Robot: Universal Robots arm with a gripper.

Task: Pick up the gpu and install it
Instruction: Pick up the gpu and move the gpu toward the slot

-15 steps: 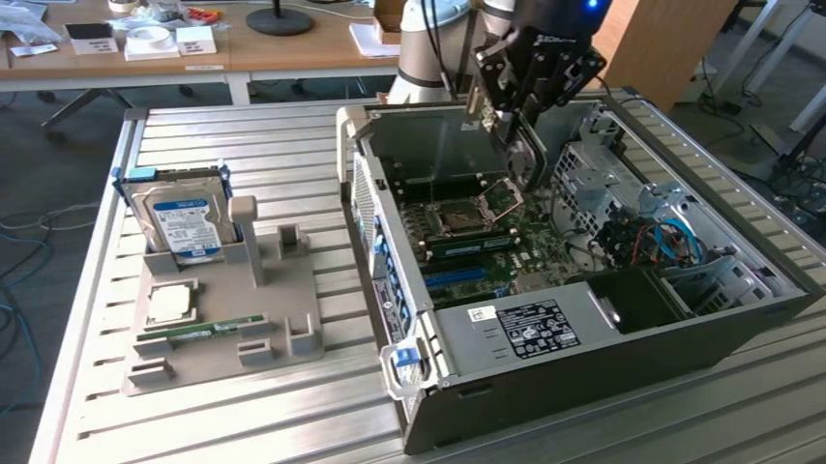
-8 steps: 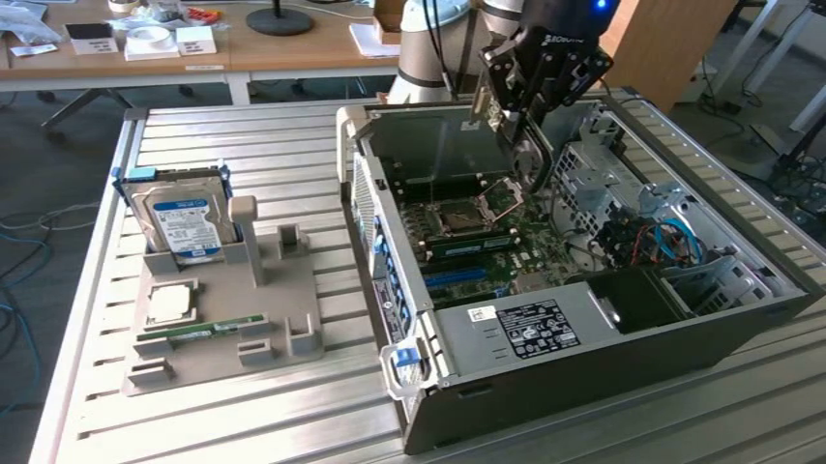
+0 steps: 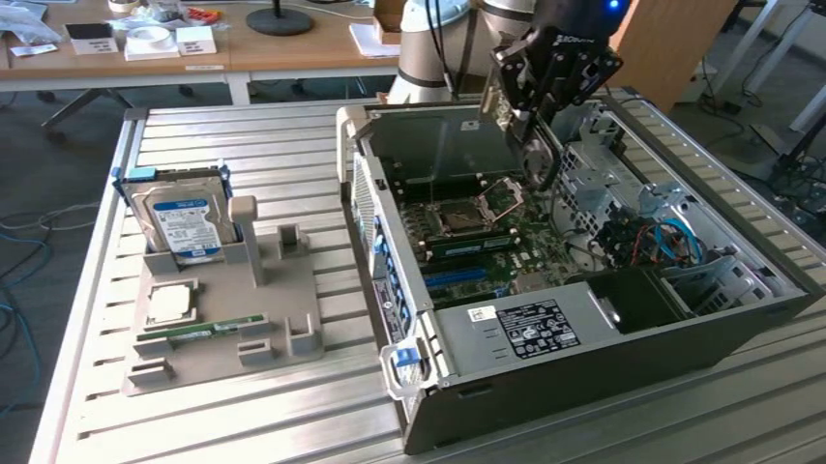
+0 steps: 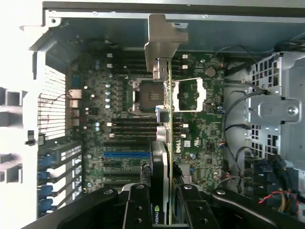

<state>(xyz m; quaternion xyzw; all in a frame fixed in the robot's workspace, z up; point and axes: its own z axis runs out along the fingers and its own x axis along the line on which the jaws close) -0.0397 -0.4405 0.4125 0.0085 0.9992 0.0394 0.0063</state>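
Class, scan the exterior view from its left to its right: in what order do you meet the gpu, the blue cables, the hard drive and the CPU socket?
hard drive → CPU socket → gpu → blue cables

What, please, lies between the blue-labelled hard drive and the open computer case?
In the exterior view, beside the hard drive stand the grey holder's upright posts, then a bare strip of slatted table reaches the computer case.

Wooden desk (image 3: 309,50) (cluttered), dark floor (image 3: 39,155)
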